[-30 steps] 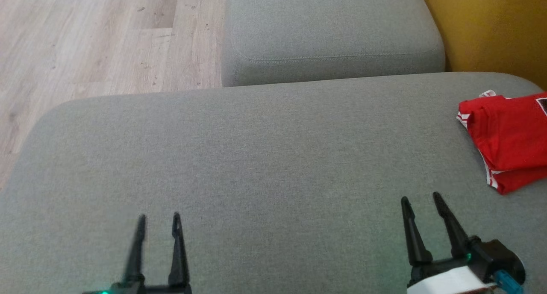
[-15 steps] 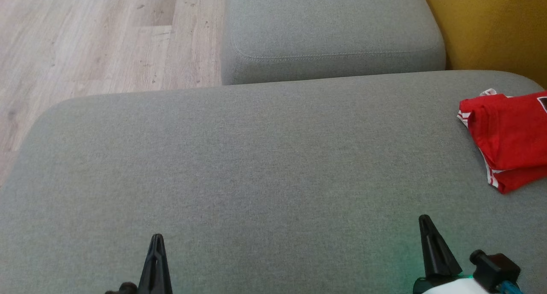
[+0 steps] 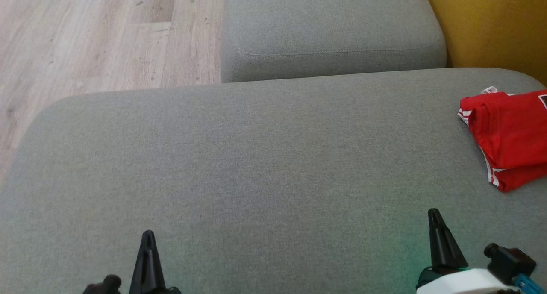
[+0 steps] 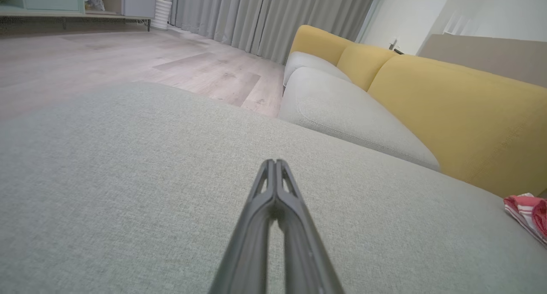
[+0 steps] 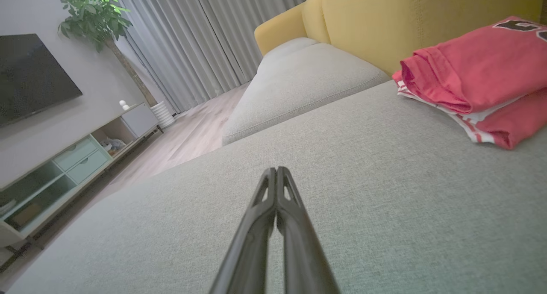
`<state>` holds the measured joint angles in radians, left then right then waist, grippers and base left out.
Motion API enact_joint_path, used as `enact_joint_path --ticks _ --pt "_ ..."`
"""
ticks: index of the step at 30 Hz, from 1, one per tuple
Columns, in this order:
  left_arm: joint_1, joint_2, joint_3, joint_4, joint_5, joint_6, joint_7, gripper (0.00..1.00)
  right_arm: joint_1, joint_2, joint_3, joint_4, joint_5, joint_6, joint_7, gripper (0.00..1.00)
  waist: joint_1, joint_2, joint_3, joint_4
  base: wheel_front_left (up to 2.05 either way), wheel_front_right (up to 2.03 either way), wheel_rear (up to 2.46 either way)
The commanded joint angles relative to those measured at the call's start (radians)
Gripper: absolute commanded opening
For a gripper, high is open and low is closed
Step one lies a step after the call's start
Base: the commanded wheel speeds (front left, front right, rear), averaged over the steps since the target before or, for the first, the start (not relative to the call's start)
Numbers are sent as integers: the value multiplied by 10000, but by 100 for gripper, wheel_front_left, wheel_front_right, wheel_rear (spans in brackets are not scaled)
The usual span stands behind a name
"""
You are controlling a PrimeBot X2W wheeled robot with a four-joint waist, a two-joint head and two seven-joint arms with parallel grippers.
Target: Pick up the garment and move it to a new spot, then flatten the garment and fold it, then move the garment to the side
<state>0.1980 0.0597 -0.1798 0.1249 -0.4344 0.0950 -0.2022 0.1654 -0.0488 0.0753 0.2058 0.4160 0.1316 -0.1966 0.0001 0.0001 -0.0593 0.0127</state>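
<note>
The garment [image 3: 510,136] is red with white striped trim, folded into a bundle at the far right of the grey cushion [image 3: 256,157]. The right wrist view has the garment [image 5: 474,76] at its upper right, and its striped edge [image 4: 527,210] peeks in at the right of the left wrist view. My left gripper [image 3: 148,236] is at the lower left, shut and empty, fingers pressed together [image 4: 274,163]. My right gripper [image 3: 434,213] is at the lower right, also shut and empty [image 5: 276,171], well short of the garment.
A second grey cushion [image 3: 333,29] lies beyond the near one. A yellow backrest [image 3: 491,24] runs along the right. Wooden floor [image 3: 98,37] lies off the cushion's left and far edge. A TV cabinet [image 5: 64,166] and a potted plant [image 5: 96,12] stand across the room.
Both grippers went from open to shut, holding nothing, and drew back toward the lower edge of the head view. The garment has not moved.
</note>
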Motion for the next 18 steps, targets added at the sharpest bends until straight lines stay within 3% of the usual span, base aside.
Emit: enact_joint_path --ticks 1,18 --pt "-482 115 209 -248 -302 -104 39 0 -532 -166 -41 -275 332 -2 42 0 -1 -1 8 -1 0 0 0" --pt "-947 186 556 9 -2517 -500 486 0 -922 -239 -239 -164 2565 -3 487 0 -1 -1 121 -24 0 0 0"
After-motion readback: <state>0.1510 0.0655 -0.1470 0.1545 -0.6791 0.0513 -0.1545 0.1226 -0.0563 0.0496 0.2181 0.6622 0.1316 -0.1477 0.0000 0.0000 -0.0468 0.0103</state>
